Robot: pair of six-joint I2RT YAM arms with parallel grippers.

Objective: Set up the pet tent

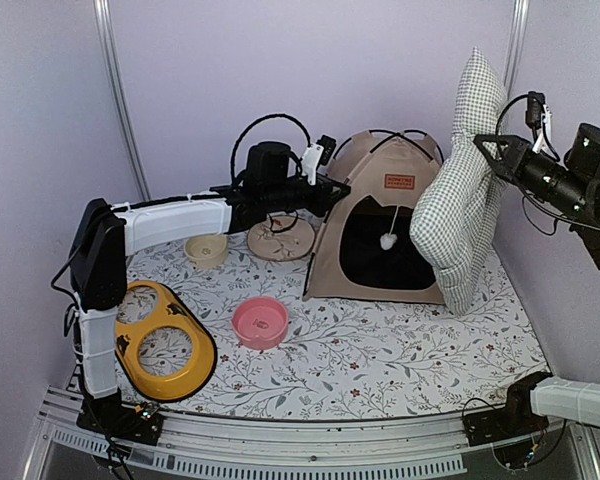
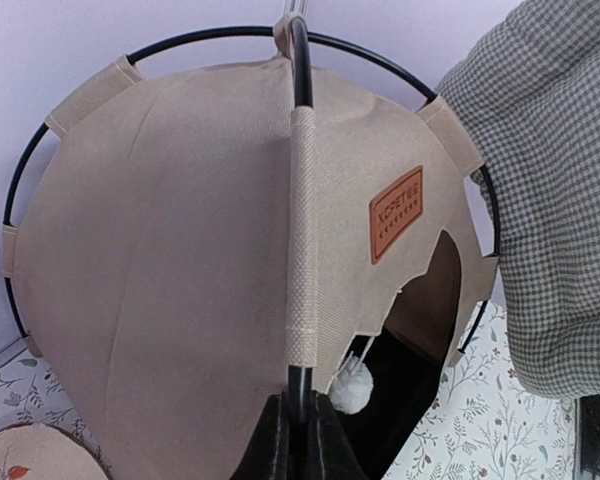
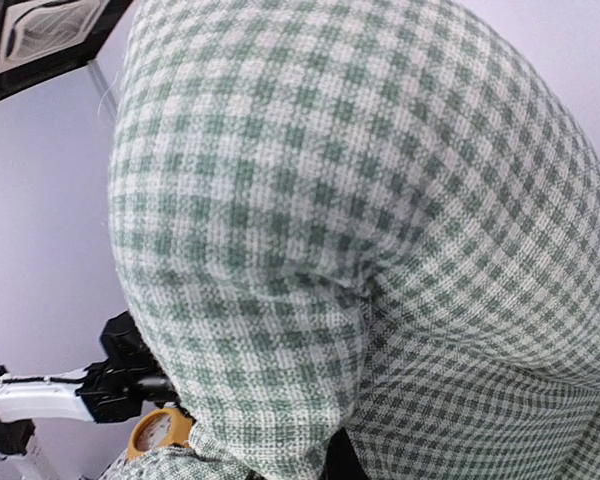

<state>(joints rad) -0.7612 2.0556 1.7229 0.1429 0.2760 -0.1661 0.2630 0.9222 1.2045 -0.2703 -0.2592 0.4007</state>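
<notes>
The beige pet tent [image 1: 365, 215] stands upright at the back of the table, its dark doorway facing forward with a white pompom [image 1: 388, 241] hanging in it and an orange-brown label [image 1: 399, 181] above. My left gripper [image 1: 325, 192] is shut on one of the tent's thin black poles [image 2: 301, 385] at its left side, just below a beige sleeve. The same label [image 2: 396, 214] and pompom [image 2: 354, 388] show in the left wrist view. My right gripper [image 1: 488, 150] is shut on the green-checked cushion [image 1: 462, 190], holding it upright against the tent's right side. The cushion [image 3: 380, 250] fills the right wrist view and hides all but the tips of the fingers.
A pink bowl [image 1: 259, 322] sits in front of the tent. A yellow two-hole bowl stand [image 1: 165, 340] lies at the front left. A cream bowl [image 1: 206, 250] and a round tan lid [image 1: 280, 238] sit behind the left arm. Purple walls close the back and sides.
</notes>
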